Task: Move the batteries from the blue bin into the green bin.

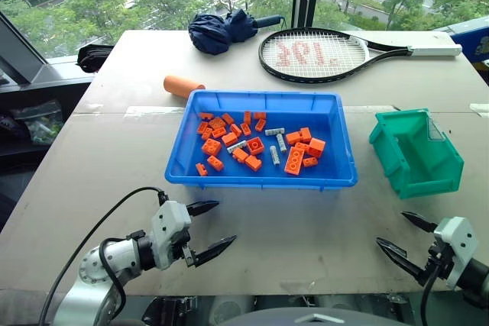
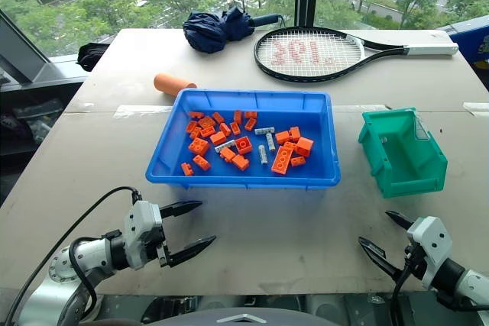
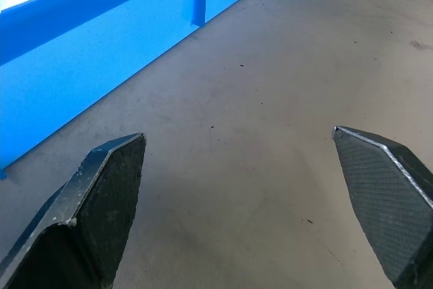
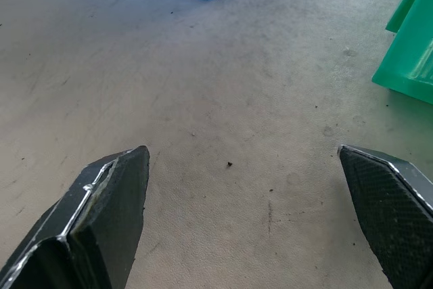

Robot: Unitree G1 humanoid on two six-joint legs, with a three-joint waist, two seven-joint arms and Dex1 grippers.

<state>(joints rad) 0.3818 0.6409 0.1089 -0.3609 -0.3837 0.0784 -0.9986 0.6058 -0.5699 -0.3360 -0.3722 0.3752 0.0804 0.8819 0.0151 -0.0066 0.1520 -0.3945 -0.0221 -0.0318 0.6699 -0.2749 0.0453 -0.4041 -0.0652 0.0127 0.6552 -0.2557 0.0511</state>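
Both my hands gape empty; batteries [image 1: 275, 145] lie mid blue bin [image 1: 337, 175], nearer my left hand than the right one [image 1: 406, 242] beside green bin [image 1: 397, 159].

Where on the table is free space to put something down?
Bare table lies left of the blue bin, in the gap between it and the green bin, and along the near edge by both grippers. The far end is crowded: umbrella, racket, orange roll.

Bright daylight from windows behind, soft shadows, sharp
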